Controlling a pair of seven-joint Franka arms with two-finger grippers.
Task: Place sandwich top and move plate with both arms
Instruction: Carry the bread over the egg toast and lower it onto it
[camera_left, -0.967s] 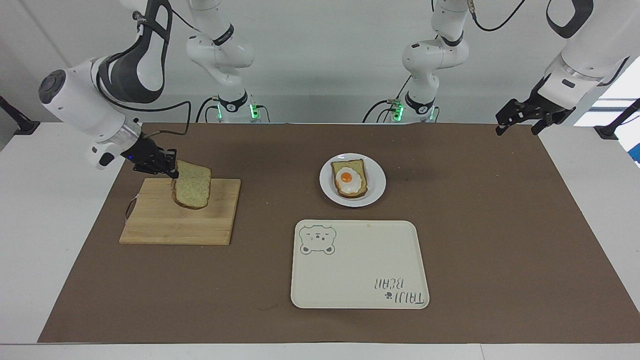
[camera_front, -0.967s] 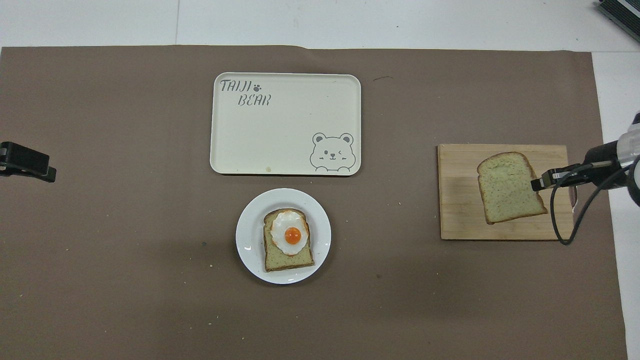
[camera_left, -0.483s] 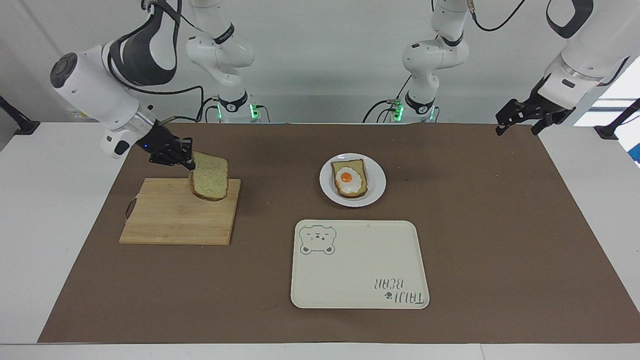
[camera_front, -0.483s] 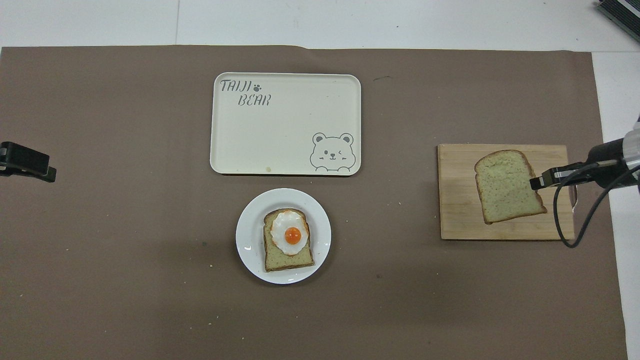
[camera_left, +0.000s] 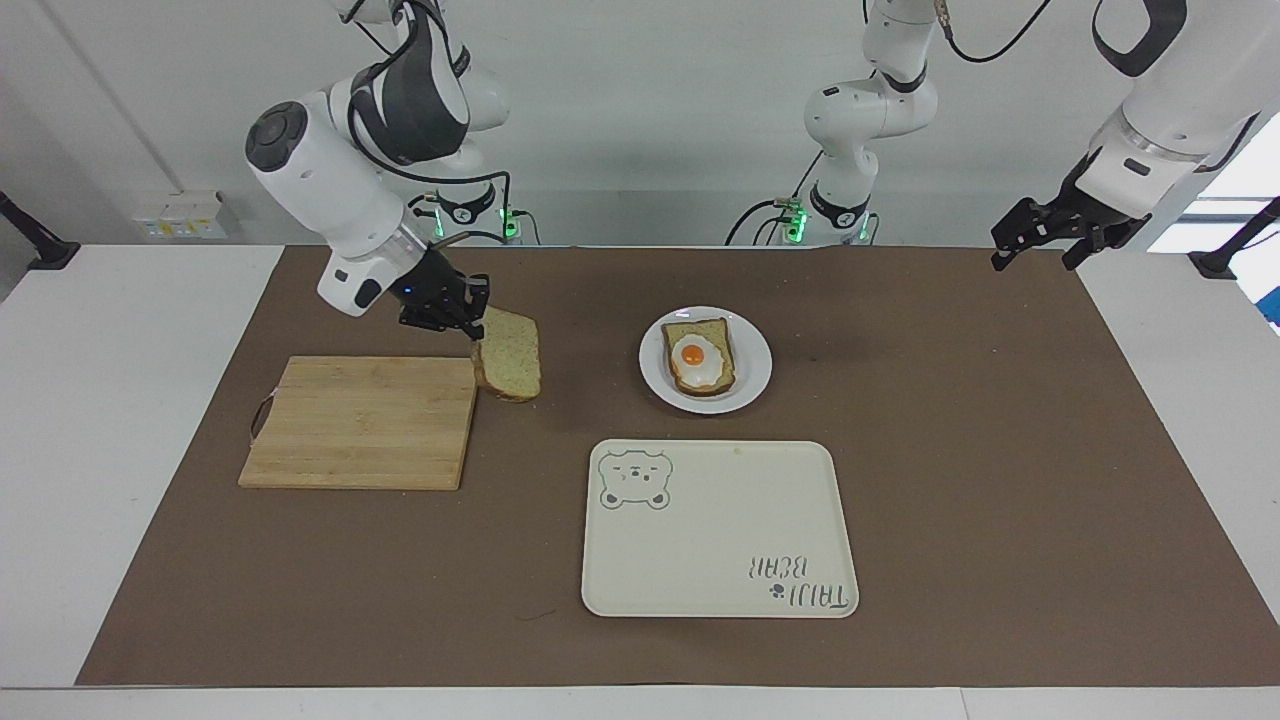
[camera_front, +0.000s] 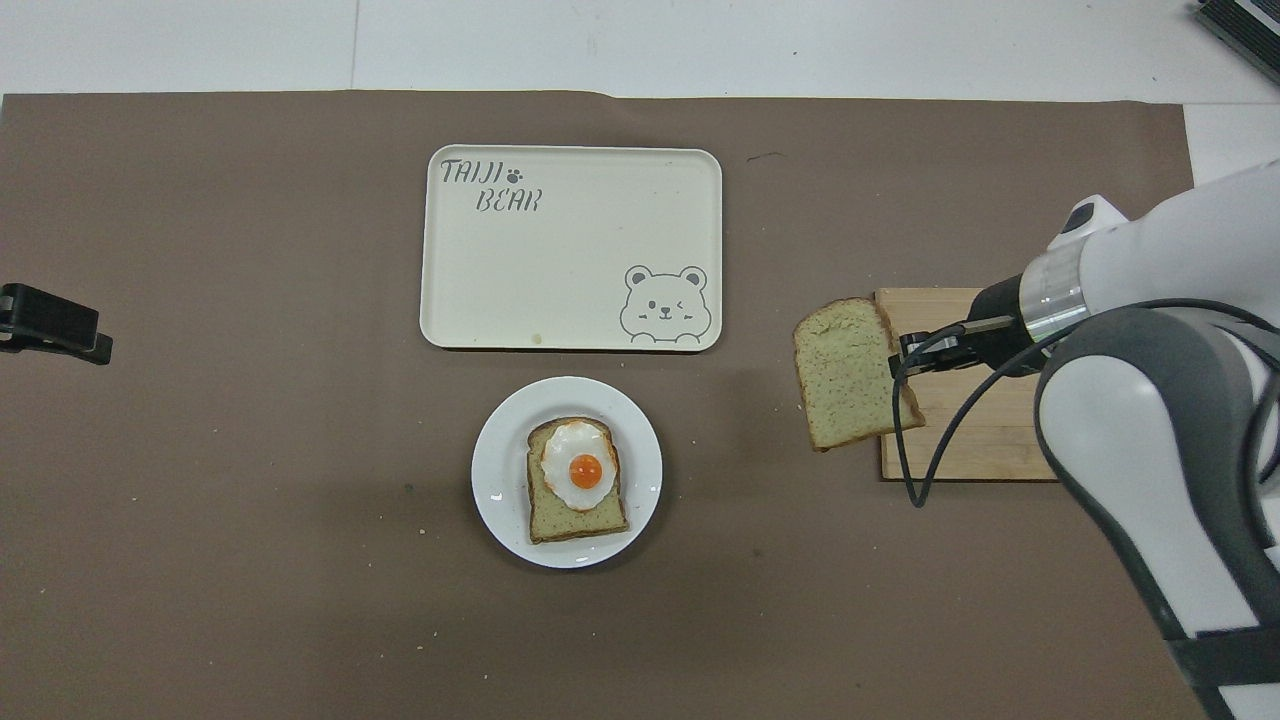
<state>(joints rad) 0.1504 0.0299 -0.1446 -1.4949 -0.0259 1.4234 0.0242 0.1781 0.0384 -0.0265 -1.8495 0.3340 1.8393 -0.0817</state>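
The sandwich top (camera_left: 512, 362) is a plain slice of tan bread, held tilted in the air by one edge in my right gripper (camera_left: 470, 320). It hangs over the cutting-board edge that faces the plate, and it also shows in the overhead view (camera_front: 845, 375) with the right gripper (camera_front: 900, 352) beside it. The small white plate (camera_left: 755, 365) stands at mid-table and carries a bread slice with a fried egg (camera_left: 700, 360); the plate also shows in the overhead view (camera_front: 497, 480). My left gripper (camera_left: 1035, 245) waits, open and empty, over the mat's edge at its own end of the table.
A bare wooden cutting board (camera_left: 360, 425) lies toward the right arm's end. A cream rectangular tray with a bear print (camera_left: 720, 540) lies farther from the robots than the plate. Two smaller white arms with green lights stand at the back.
My right gripper has carried the sandwich top from above the cutting board's middle to its plate-side edge. The left arm has not moved.
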